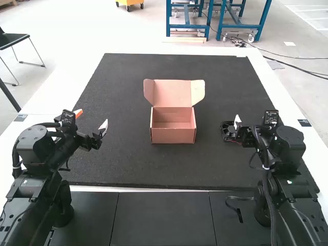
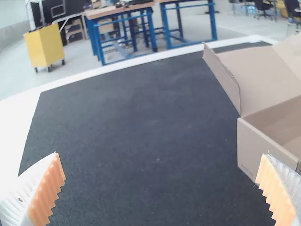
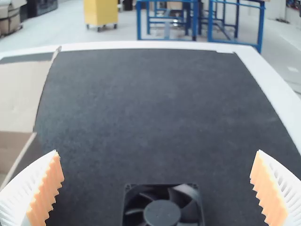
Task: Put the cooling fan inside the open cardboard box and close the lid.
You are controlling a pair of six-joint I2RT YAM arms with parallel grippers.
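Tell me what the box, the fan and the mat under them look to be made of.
The box: plain brown cardboard, matte, with fold creases and cut flaps.
The fan: probably black moulded plastic, with a slight sheen on hub and blades.
The mat: black, dull, finely grained; perhaps rubber or foam, the look leaves it open.

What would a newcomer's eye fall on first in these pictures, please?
The open cardboard box stands in the middle of the black mat, its lid raised at the far side. The black cooling fan sits on the mat to its right, just ahead of the open right end effector; the left end effector hangs open left of the box.
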